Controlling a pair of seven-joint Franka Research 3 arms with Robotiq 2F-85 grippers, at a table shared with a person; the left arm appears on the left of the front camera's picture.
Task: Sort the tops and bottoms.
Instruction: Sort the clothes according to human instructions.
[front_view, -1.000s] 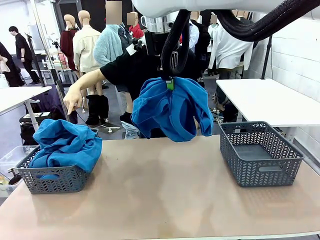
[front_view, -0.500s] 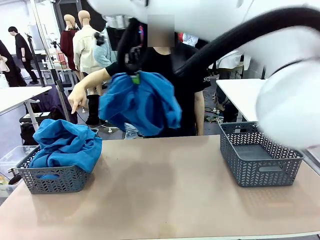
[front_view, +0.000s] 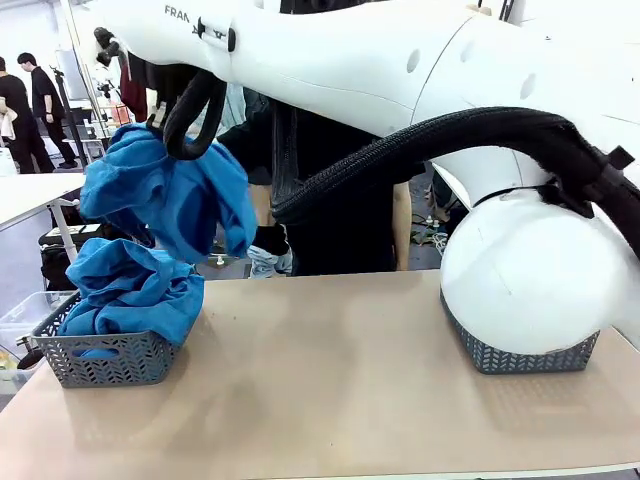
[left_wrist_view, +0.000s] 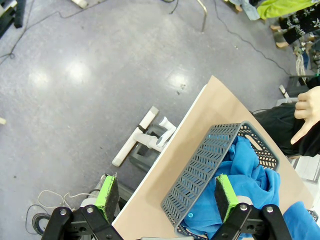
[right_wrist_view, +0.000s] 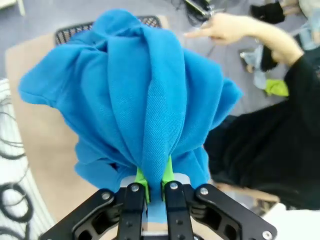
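Observation:
A bright blue top (front_view: 165, 195) hangs bunched in the air, just above and behind the left grey basket (front_view: 100, 362). My right gripper (right_wrist_view: 154, 182) is shut on a fold of this top (right_wrist_view: 145, 100), and its arm reaches across the table from the right. Another blue top (front_view: 130, 290) lies heaped in the left basket. In the left wrist view my left gripper (left_wrist_view: 165, 195) is open with nothing between its pads, high over that basket (left_wrist_view: 210, 162) and the top in it (left_wrist_view: 245, 175).
A person in black stands at the far side, one hand (right_wrist_view: 230, 27) pointing towards the left basket. The right grey basket (front_view: 530, 357) is mostly hidden behind my right arm's white joint. The tan table (front_view: 330, 380) lies bare between the baskets.
My right arm has swung left with the blue top, from above the table's middle to over the left basket. The arm's body now covers the right basket.

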